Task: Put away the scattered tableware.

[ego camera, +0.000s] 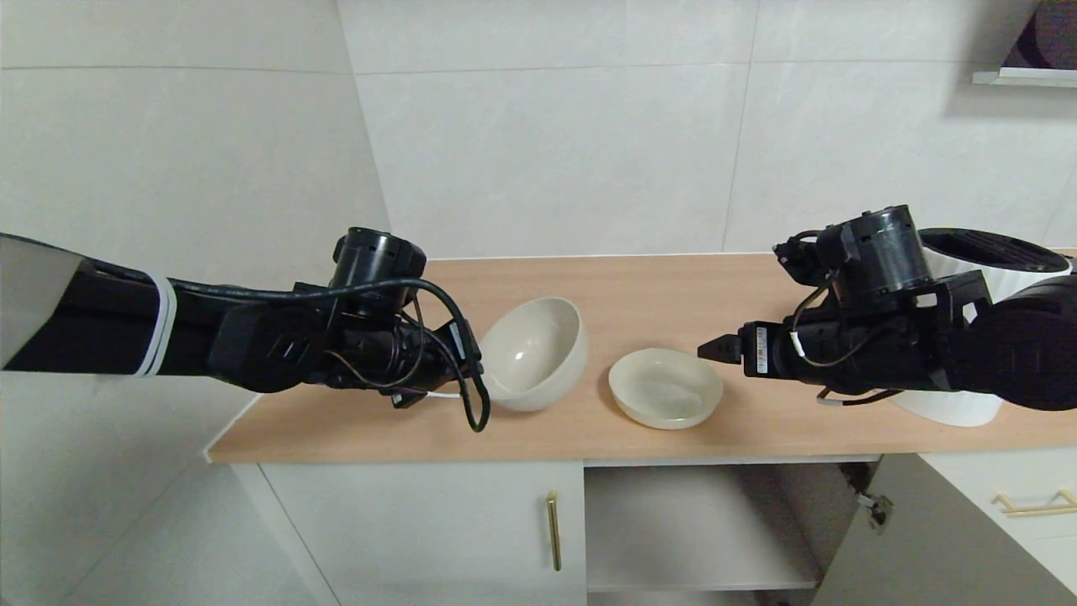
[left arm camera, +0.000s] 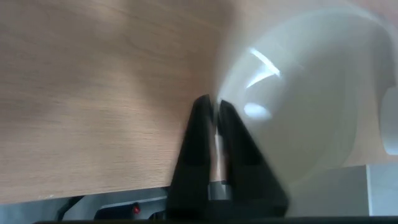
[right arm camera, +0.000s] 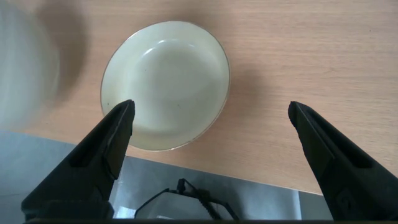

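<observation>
The left hand [ego camera: 480, 372] is clamped on the rim of a deep cream round bowl [ego camera: 538, 349], one finger [left arm camera: 200, 134] outside the wall and one inside. This bowl is tipped up on edge over the light wooden worktop [ego camera: 673, 290], its mouth facing the robot and slightly left. Just beside it, to the right, a shallow cream round bowl [ego camera: 665, 387] sits upright on the worktop, mouth upward. The right hand [ego camera: 713, 347] hovers at its right edge, fingers wide apart. Behind that arm stands a white ribbed container [ego camera: 1001, 265].
</observation>
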You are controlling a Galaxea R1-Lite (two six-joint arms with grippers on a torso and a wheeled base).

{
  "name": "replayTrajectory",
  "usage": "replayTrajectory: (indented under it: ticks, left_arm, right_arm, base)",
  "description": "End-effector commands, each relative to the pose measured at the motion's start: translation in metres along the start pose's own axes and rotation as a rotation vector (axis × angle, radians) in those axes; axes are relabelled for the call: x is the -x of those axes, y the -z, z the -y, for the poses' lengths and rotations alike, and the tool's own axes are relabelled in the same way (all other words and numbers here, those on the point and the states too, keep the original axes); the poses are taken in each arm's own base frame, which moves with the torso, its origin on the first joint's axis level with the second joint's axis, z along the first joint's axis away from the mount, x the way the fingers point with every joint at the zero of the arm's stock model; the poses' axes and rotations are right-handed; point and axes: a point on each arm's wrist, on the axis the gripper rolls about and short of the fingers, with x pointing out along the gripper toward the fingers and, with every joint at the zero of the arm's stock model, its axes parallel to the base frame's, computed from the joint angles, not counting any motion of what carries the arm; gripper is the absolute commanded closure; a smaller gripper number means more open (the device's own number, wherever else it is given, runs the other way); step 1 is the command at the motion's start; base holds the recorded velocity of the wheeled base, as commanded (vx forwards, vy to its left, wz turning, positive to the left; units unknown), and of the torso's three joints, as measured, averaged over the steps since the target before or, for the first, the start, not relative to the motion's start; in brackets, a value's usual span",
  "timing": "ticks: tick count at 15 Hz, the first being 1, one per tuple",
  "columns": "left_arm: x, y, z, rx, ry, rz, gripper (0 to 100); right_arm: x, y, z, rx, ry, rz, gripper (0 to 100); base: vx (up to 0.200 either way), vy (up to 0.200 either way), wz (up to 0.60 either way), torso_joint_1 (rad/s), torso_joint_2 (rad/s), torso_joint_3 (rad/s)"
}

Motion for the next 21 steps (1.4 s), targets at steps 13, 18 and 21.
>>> replayTrajectory:
  ticks: [13,18,21]
  left_arm:
    - [0.012,-0.002,0.003,-0.005,0.016,0.018,100]
    - [0.012,-0.002,0.003,-0.005,0.016,0.018,100]
    - [0.012,-0.002,0.003,-0.005,0.016,0.018,100]
  right_arm:
    - [-0.052,0.024,-0.013,0.009,0.167,-0.052,0]
    - [-0.062,0.028,-0.014,-0.001,0.173,-0.069,0]
    - [-0.064,0.029,-0.014,0.000,0.174,-0.072,0]
  base:
    - [0.000,0.000,0.00,0.000,0.00,0.000]
    - [0.000,0.000,0.00,0.000,0.00,0.000]
    - [0.000,0.000,0.00,0.000,0.00,0.000]
